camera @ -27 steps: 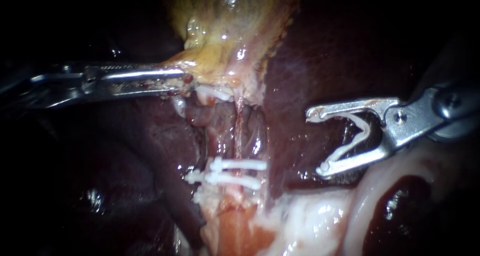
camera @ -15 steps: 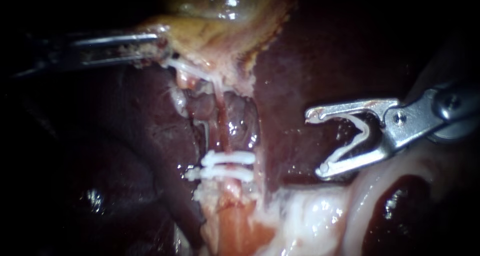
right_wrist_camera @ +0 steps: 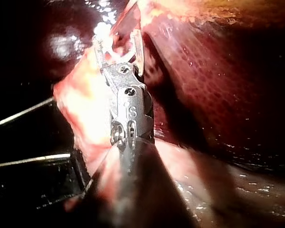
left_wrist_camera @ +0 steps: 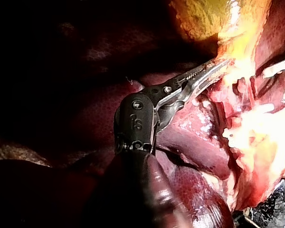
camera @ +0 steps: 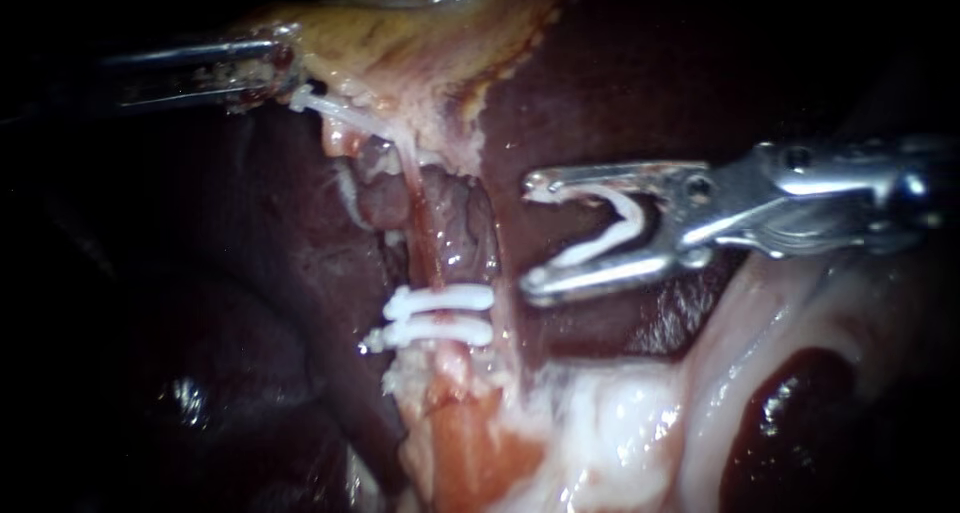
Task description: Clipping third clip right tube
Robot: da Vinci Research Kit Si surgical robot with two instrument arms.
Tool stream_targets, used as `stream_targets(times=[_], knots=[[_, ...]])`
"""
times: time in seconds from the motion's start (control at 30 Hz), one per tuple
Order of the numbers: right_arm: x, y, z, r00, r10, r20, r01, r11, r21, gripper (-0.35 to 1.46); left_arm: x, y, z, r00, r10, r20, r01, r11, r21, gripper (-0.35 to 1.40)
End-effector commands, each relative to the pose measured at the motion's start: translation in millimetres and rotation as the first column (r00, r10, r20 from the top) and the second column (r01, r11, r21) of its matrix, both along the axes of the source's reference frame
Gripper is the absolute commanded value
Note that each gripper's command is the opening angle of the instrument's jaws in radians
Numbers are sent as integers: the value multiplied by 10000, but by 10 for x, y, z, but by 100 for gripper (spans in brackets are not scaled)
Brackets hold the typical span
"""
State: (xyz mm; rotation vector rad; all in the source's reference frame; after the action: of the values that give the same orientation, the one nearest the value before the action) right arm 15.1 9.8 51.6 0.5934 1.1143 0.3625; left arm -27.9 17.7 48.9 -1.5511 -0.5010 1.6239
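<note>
**Third clip poised beside the tube**

Our right instrument (camera: 528, 238) has its jaws wide, carrying one open clip (camera: 612, 225). Its mouth faces the tube (camera: 432, 253), which lies just left of it in the endoscope view. The tube runs upright, crosswise to the jaws. Two clips (camera: 445, 300) sit across it lower down. Our left instrument (camera: 270, 68), farther off, has its jaws clamped on the gallbladder (camera: 400, 33).

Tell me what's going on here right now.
The left instrument grips the gallbladder at its edge, holding it up off the liver. The right instrument carries a clip, spread wide between its jaws, just beside the tube and not yet around it. Two clips already sit across the tube, further from the gallbladder.
</note>
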Motion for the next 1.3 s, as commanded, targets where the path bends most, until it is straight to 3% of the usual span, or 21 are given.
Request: stream_targets(times=[0.03,0.3,0.43,0.57,0.67,0.83,0.93,1.0,1.1,1.3], knots=[[6,-1,4,10000,47,57,-48,10000,83,50,-1,0,1,10000,-8,-42,9,10000,14,-35],[62,-3,34,9984,493,262,-503,9981,369,50,-6,-3,2,9999,-42,-106,42,10000,2,-35],[75,0,34,9946,1001,-280,-981,9930,651,50,-7,-3,2,9999,-48,-110,48,10000,-2,-35],[77,4,21,9853,1336,-1061,-1233,9875,985,50,-7,-3,2,9999,-50,-112,50,10000,-3,-35],[78,8,4,9804,1391,-1398,-1215,9843,1277,49,-8,-3,3,9999,-52,-113,51,10000,-5,-35],[80,10,-25,9770,1244,-1731,-976,9830,1557,47,-8,-3,3,9999,-49,-112,49,10000,-5,-35],[81,9,-35,9725,1258,-1960,-931,9814,1680,44,-8,-3,3,9999,-49,-111,49,10000,-5,-35],[81,9,-39,9726,1268,-1950,-928,9802,1749,42,-8,-3,3,9999,-50,-112,50,10000,-5,-35],[77,10,-40,9730,1332,-1885,-951,9755,1985,31,-8,-3,4,9999,-54,-115,54,10000,-8,-35],[66,11,-41,9747,1568,-1591,-1051,9504,2928,-9,-9,-3,4,9999,-58,-119,57,10000,-12,-35]])
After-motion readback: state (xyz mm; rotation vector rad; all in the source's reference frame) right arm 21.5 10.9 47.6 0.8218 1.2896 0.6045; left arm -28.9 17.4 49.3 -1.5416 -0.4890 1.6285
